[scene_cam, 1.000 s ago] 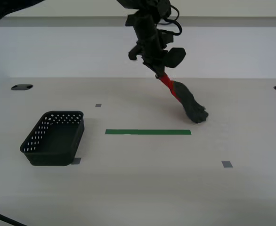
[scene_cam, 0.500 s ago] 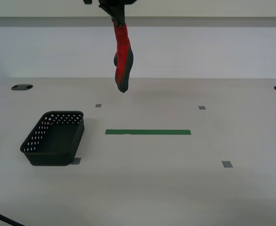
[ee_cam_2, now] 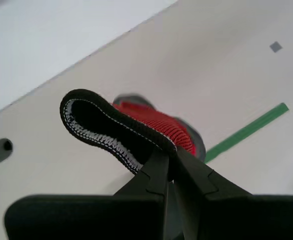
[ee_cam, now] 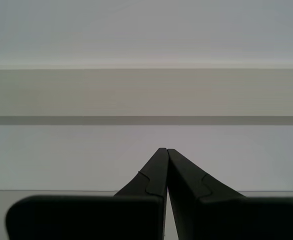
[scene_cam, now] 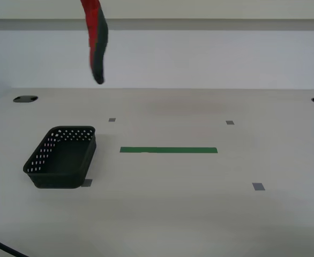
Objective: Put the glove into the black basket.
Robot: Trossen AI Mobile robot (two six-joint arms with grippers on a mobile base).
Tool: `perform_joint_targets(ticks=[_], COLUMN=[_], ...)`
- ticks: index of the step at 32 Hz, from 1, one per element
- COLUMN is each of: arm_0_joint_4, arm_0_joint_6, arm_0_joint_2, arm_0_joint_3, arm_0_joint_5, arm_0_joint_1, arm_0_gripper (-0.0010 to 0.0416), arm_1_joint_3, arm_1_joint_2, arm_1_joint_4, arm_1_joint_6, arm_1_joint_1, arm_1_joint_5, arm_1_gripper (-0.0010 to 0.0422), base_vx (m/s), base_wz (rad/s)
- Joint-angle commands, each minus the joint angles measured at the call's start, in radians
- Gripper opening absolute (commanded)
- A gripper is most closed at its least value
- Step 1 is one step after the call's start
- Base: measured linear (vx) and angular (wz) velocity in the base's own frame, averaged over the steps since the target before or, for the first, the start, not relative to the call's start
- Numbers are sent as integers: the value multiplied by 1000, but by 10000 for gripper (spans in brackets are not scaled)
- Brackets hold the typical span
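Note:
The glove (scene_cam: pixel 96 40), red with a dark grey palm, hangs high above the table at the exterior view's upper left, fingers down. Its top runs out of frame, so the arm holding it is not seen there. In the second wrist view my second gripper (ee_cam_2: pixel 169 156) is shut on the glove's black-edged red cuff (ee_cam_2: pixel 136 127). The black basket (scene_cam: pixel 62 156) stands on the table below the glove, nearer the camera, and holds nothing. My first gripper (ee_cam: pixel 165 151) is shut on nothing and faces a pale wall, away from the table.
A green tape strip (scene_cam: pixel 168 150) lies mid-table, also seen in the second wrist view (ee_cam_2: pixel 246 131). Small grey tape squares (scene_cam: pixel 258 187) dot the white table. Dark holes (scene_cam: pixel 24 99) sit at the table's far corners. A black cable (scene_cam: pixel 1 247) crosses the near left corner.
The glove was lifted off the table from right of centre and carried up and to the exterior view's left, now hanging above the basket's side. The arm has left the frame.

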Motion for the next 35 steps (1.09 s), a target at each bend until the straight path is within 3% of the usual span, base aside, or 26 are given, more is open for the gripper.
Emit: perform_joint_targets(ticks=[1,3,5,6,7,9,13,18,26,29,32,35], arm_0_joint_4=[5,6,2,0,1,-14,-15,-15,-16,-18,-17,-17], arm_0_joint_6=[0,0,0,0,0,0,0,0,0,0,0,0], arm_0_joint_2=[0,0,0,0,0,2,3,3,3,3,3,3], arm_0_joint_3=[1,1,1,1,1,1,1,1,1,1,1,1], arm_0_joint_5=[1,0,2,-2,-1,-3,-1,-1,0,-1,0,0], arm_0_joint_1=[0,0,-1,0,0,0,0,0,0,0,0,0], arm_0_gripper=[1,1,0,0,1,1,0,1,1,0,1,1], arm_1_joint_3=[-336,-440,-677,-813,-843,-977,-1030,-1030,-1028,-1027,-1023,-1011], arm_1_joint_2=[-191,-238,-291,-285,-282,-253,-183,13,293,321,320,319], arm_1_joint_4=[98,117,204,319,349,492,544,637,744,746,727,665], arm_1_joint_6=[-24,-27,-38,-43,-48,-112,-140,-156,-163,-163,-164,-163], arm_1_joint_1=[68,80,93,100,101,122,144,164,188,192,193,193], arm_1_joint_5=[12,11,10,9,9,8,-16,-42,-42,-40,3,5], arm_1_gripper=[-1,-1,-1,-1,-1,-1,-1,-1,0,0,0,4], base_vx=[0,-4,2,0,0,0,0,0,0,0,0,0], base_wz=[0,23,-23,0,0,0,0,0,0,0,0,0])
